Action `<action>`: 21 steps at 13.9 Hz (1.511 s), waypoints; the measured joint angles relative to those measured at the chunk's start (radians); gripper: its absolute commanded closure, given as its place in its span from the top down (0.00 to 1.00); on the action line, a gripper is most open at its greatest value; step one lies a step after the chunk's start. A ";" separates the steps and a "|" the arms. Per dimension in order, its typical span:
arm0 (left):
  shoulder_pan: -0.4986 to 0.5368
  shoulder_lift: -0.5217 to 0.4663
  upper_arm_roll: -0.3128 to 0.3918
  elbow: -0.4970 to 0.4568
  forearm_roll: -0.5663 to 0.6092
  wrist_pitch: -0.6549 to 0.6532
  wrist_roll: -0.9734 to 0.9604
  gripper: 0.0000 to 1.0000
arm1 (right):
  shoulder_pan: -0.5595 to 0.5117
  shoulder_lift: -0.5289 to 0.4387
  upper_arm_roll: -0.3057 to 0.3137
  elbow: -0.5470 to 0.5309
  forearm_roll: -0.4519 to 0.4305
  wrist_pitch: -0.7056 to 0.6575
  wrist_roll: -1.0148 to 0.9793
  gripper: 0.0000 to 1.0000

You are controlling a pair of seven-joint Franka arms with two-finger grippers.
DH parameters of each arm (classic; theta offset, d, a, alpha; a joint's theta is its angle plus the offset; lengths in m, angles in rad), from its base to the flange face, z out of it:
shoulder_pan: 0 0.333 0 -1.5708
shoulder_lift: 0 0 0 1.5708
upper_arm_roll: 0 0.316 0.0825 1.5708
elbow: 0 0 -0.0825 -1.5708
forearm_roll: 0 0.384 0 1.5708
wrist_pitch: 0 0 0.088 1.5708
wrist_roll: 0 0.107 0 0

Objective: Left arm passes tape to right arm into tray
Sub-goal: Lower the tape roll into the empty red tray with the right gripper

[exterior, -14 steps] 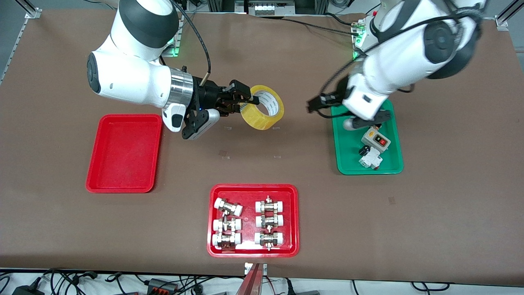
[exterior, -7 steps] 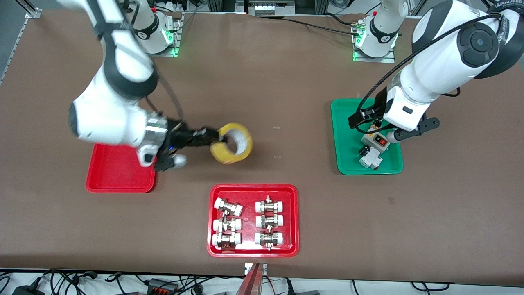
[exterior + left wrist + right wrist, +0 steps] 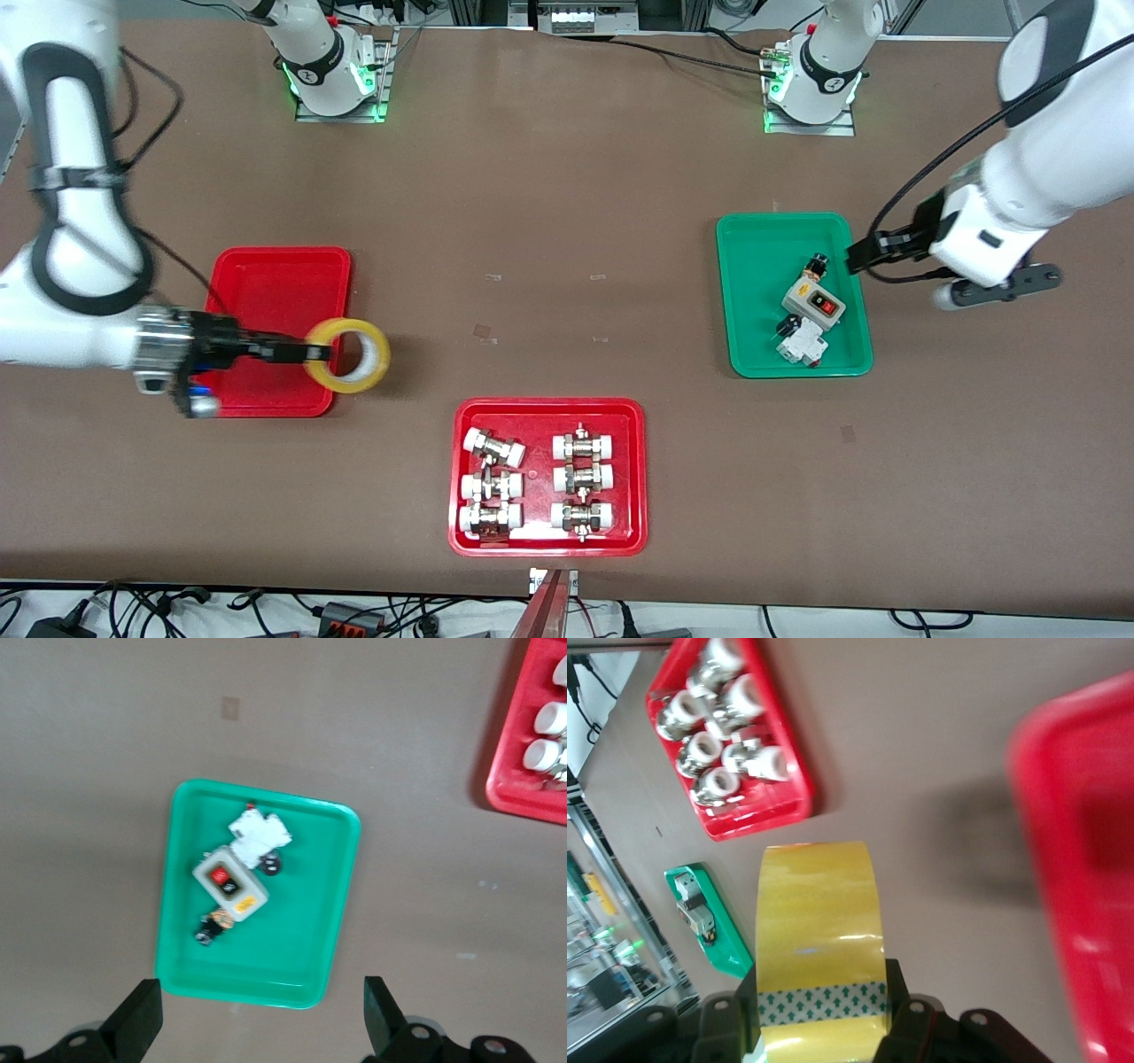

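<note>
1. The tape (image 3: 347, 355) is up in the air, pinched by the right claw (image 3: 306, 353) at its rim, and hangs over the edge of the tray (image 3: 282, 283) at the corner closest to the front camera, partly over the bare surface (image 3: 567, 177) beside it.
2. In the right wrist view the tape (image 3: 821, 935) sits edge-on between the two black fingers (image 3: 904, 1010) of the right claw (image 3: 821, 1014), which press against its flat sides; its yellow outer band faces the camera.
3. The right arm (image 3: 71, 266) reaches in from the right arm's end of the surface, its wrist high over the tray.
4. The left claw (image 3: 257, 1028) is spread wide and holds nothing; it hangs over the edge of the green tray (image 3: 762, 248) at the left arm's end, as the left arm (image 3: 1036, 177) moves away.
5. The green tray carries a grey switch box (image 3: 813, 302) with a red button and a small white part (image 3: 800, 342).
6. A second red tray (image 3: 549, 540) with white-capped metal fittings (image 3: 493, 447) lies nearest the front camera.
</note>
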 measured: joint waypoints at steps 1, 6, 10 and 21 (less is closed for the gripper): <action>-0.037 -0.020 0.067 0.000 0.000 -0.014 0.058 1.00 | -0.052 0.018 0.000 -0.001 -0.003 -0.037 -0.051 0.27; -0.137 -0.111 0.340 -0.007 0.001 -0.049 0.334 1.00 | -0.184 0.075 0.001 -0.034 -0.076 -0.080 -0.267 0.29; -0.135 -0.167 0.380 -0.031 0.001 -0.055 0.385 1.00 | -0.234 0.101 0.002 -0.073 -0.120 -0.080 -0.422 0.30; -0.138 -0.262 0.373 -0.072 0.001 -0.079 0.385 1.00 | -0.252 0.149 0.012 -0.076 -0.162 -0.061 -0.495 0.39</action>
